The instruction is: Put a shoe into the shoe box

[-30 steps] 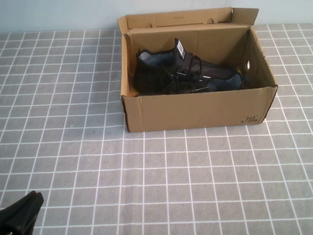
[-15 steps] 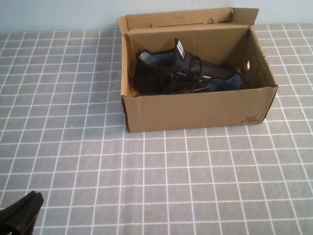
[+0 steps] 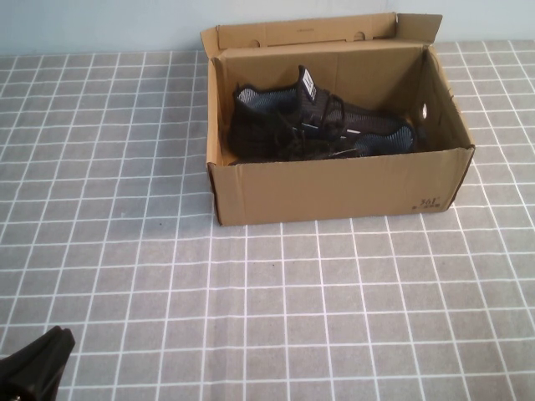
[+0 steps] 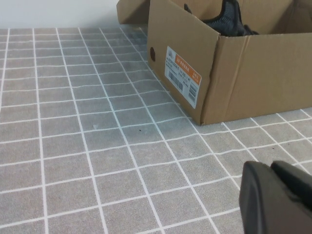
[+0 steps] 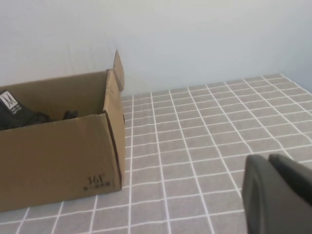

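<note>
The shoe (image 3: 322, 125) lay already inside the shoe box (image 3: 334, 190), on its side, with the white tongue tag up and the toe toward the robot's right. The box stood open on the grey checked table (image 3: 125, 251), its flaps raised at the far wall.

The left gripper (image 4: 279, 197) was low at the near left corner of the table, well apart from the box, with its jaws closed and holding nothing. The right gripper (image 5: 278, 192) was well above the table on the right side of the box, also closed and empty.

In my judgement the task looked finished, so the step in hand was only to stay clear. To do it well, both arms should remain parked away from the box, so that no arm pushed the cardboard or pulled the laces
</note>
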